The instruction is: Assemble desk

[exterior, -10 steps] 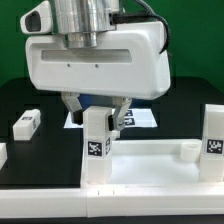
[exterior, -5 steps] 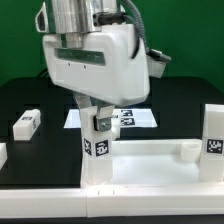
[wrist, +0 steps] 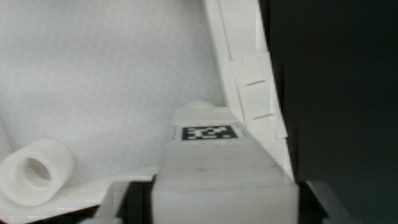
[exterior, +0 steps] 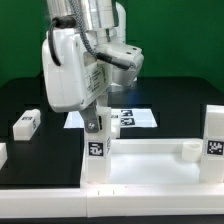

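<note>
Since a second ago the gripper (exterior: 95,122) has swivelled round; it is clamped on the upright tagged leg (exterior: 95,150), standing at a corner of the desk panel (exterior: 150,160), exterior view's left.

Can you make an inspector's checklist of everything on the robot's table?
Surface: black table, flat and dark.
Job's things: white panel lies flat. The near leg stands upright at its corner, and the right leg stands upright at the exterior view's right. The loose leg lies on the table at the exterior view's left.
Clutter: marker board behind the panel. A white piece is cut off at the picture's edge, so I cannot tell what it is.
Grippers: gripper closed on the near leg's top.
Cables: dark cabling seems to hug the wrist, away from the parts.
Surroundings: green wall.
</note>
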{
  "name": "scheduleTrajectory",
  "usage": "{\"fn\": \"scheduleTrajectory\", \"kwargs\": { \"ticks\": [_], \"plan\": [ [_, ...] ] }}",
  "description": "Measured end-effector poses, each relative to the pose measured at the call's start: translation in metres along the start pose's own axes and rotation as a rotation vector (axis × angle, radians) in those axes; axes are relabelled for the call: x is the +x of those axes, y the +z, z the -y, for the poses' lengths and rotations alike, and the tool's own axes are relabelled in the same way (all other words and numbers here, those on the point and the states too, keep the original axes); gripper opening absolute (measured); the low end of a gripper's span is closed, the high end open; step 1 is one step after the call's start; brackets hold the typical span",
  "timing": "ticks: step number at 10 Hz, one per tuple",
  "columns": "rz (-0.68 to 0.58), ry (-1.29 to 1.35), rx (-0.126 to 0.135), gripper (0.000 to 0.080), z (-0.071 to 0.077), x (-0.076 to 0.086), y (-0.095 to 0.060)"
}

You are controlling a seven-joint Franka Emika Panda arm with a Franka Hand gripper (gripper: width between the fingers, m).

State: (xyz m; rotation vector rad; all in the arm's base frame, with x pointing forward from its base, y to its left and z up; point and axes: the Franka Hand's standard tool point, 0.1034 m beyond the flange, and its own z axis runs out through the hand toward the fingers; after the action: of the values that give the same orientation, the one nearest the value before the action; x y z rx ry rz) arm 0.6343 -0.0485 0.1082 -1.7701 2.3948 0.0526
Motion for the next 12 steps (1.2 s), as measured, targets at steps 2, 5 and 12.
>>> {"fn": "scheduleTrajectory", "kwargs": {
  "ticks": [2,5,12],
  "plan": [
    [0.0,0.02,0.0,0.0453,0.0,0.0,0.0],
    [0.014,-0.006,0.021,0.0634,0.004,-0.008,-0.015],
    [0.032,-0.035,0.014,0.0649,0.003,-0.019,-0.029]
  ]
}}
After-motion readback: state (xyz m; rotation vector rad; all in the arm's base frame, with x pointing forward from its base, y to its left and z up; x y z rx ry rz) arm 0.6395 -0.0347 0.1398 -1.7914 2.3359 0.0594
